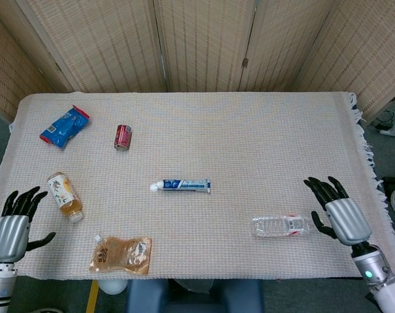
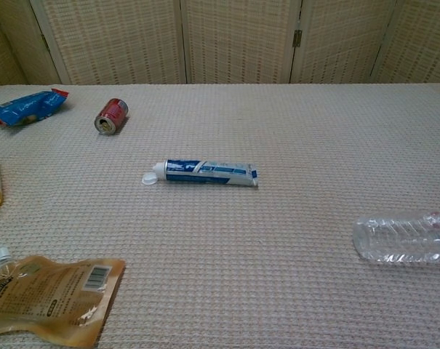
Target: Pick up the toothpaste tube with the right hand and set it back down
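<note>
Right hand [image 1: 339, 210] empty, fingers spread, beside water bottle [image 1: 279, 225]. Should clear bottle, approach toothpaste tube [image 1: 182, 186] toward 10 o'clock, grip mid-body.

Table covering [image 1: 262, 137]: pale beige-pink woven cloth with a fine waffle texture and a fringed white edge on one side.

Toothpaste tube [image 1: 184, 186]: blue and white body with a diagonal swoosh, white cap.

Can [image 1: 123, 137]: red with a silver end.

Snack packet [image 1: 64, 126]: bright blue, red at both ends, white markings.

Drink bottle [image 1: 64, 194]: amber liquid, white label with orange print, white cap.

Pouch [image 1: 121, 255]: translucent golden-brown, white barcode panel, white spout.

Water bottle [image 1: 279, 225]: clear, colourless, ribbed.

Left hand [image 1: 13, 222] and right hand [image 1: 337, 208]: silver-grey backs, black fingers.

Screen [image 1: 204, 42] behind: tan woven panels in light frames.
</note>
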Robot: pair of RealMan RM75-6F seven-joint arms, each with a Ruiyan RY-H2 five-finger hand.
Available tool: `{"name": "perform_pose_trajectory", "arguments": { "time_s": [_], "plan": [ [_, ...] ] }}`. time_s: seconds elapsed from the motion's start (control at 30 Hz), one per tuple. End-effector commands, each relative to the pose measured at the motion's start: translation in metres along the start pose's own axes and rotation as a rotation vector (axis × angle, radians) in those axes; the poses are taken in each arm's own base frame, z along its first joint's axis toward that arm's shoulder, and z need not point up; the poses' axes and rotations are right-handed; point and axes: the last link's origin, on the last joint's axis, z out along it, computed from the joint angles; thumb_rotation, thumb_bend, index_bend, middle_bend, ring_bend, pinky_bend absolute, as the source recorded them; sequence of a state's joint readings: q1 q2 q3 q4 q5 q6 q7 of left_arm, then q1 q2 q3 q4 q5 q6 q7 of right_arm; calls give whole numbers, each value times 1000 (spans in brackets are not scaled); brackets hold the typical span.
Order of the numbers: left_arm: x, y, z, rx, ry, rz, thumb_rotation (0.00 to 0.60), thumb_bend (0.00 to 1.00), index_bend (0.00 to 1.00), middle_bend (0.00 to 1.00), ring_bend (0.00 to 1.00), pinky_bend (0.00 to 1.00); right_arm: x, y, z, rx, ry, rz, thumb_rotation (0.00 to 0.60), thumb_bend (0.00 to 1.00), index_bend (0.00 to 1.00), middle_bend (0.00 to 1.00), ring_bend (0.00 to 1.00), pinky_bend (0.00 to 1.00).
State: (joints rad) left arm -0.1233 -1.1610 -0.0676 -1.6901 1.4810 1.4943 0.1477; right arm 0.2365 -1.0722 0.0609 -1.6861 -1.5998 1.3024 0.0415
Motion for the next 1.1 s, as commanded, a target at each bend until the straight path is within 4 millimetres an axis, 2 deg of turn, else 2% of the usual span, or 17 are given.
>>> {"name": "perform_pose_trajectory", "arguments": {
  "time_s": [0.03,0.1,0.23,0.3,0.43,0.53,0.7,1.1],
  "plan": [
    [0,0,0,-1,1,-1,600,154,188,132,141,0,-7,-34,39,71,-47,37,600,504,83,116,151,36],
    [1,0,-1,-1,2,0,600,154,188,132,141,0,-12,-52,55,107,-89,56,600,427,79,111,148,36],
    [1,0,-2,-1,2,1,600,154,188,132,142,0,-23,-83,84,152,-167,57,600,227,3,52,79,36],
    [1,-1,-3,-1,3,1,600,154,188,132,142,0,-27,-97,97,174,-185,49,600,185,0,32,65,36],
    [2,-1,-4,-2,5,2,600,154,188,132,141,0,-37,-128,126,210,-202,57,600,169,11,75,102,51],
    [3,0,-4,-5,9,1,600,154,188,132,142,0,-47,-147,146,225,-209,62,600,169,86,149,162,89],
    [5,-1,-6,-6,13,0,600,154,189,132,142,0,-65,-176,172,237,-235,46,600,172,168,215,218,120],
    [7,-5,-11,3,16,-2,600,154,189,132,142,0,-101,-211,216,191,-261,-16,600,271,240,256,252,164]
  ]
}}
